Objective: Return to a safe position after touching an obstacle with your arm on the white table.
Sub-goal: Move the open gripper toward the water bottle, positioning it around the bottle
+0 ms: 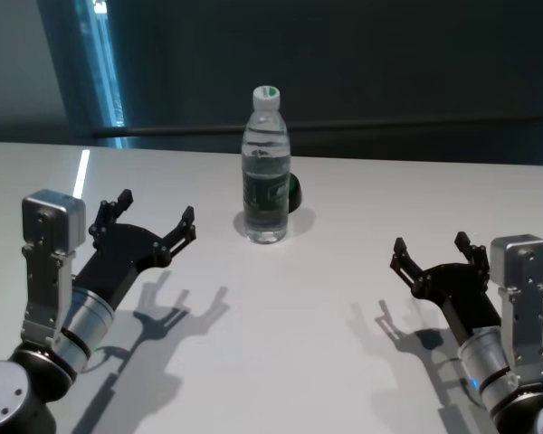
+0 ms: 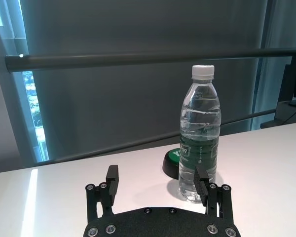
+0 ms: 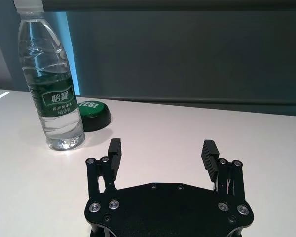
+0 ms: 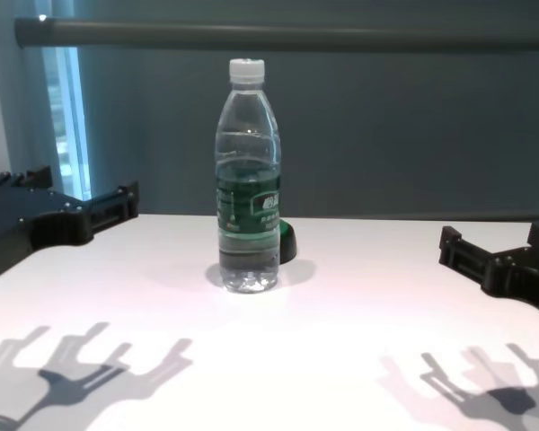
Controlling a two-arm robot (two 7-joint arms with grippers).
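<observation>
Clear bottle [image 1: 266,167] between, beyond both fingers [image 1: 185,221].

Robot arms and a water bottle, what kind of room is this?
Probably a robot test lab or showroom: a bare white table, one water bottle set between two open grippers, left and right, dark wall panels behind.

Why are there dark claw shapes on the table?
Those are shadows: in the head view, the left tool and right tool each cast one on the white table; the chest view shows both too. The bottle stands between.
</observation>
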